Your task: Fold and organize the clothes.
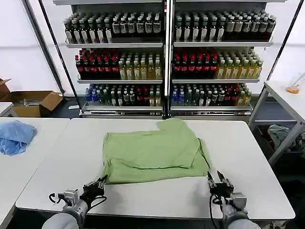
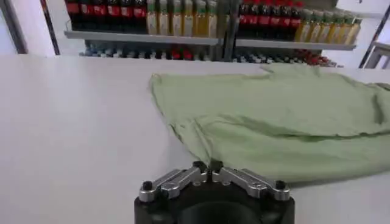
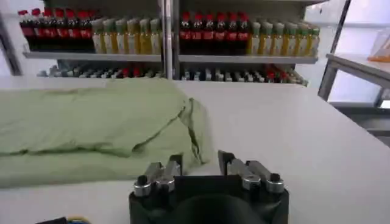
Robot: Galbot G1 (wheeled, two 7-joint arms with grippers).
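**One folded shirt on a white bench**

The white bench [image 1: 248,191] stands before two shelving units [image 1: 167,57] packed with bottles. A second bench on the left carries one blue cloth [image 1: 14,136]; one cardboard box [image 1: 35,102] sits on the floor behind it. One green shirt [image 1: 155,152] lies folded at the bench's middle. The left hand [image 1: 99,183] rests at the near edge by the shirt's corner, fingers together. The right hand [image 1: 219,180], near the opposite corner, has fingers apart.
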